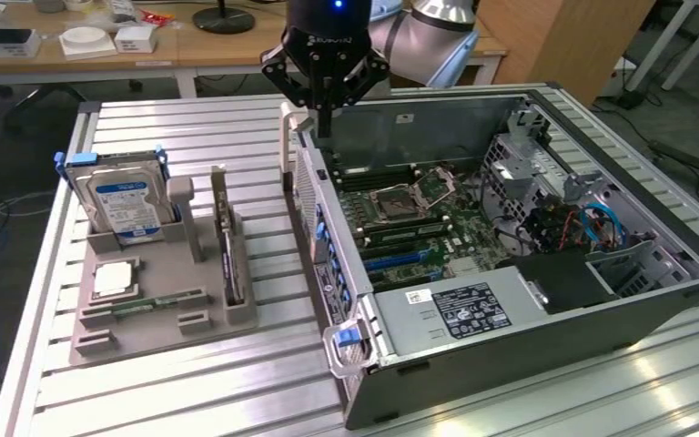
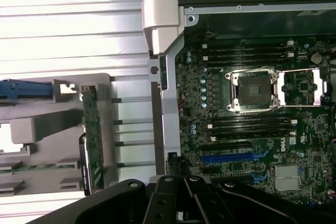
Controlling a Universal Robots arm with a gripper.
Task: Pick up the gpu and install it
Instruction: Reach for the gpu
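Observation:
The gpu [image 1: 232, 264] stands on edge in a slot of the grey holder [image 1: 156, 341] on the slatted table, at the exterior view's left of the open computer case [image 1: 544, 300]. In the wrist view the gpu [image 2: 93, 135] shows edge-on, a thin green-brown strip. My gripper [image 1: 323, 116] hangs shut and holds nothing, above the case's far corner nearest the holder, well above and apart from the card. Its black fingers [image 2: 173, 203] show in the wrist view. The blue expansion slot [image 2: 231, 157] lies on the motherboard [image 1: 435, 228].
A silver blue-labelled hard drive [image 1: 125, 200], a processor chip [image 1: 116, 278] and a green memory stick [image 1: 143, 303] also sit in the holder. The case's side wall [image 1: 313, 209] stands between the holder and the motherboard. Desks with clutter are behind the table.

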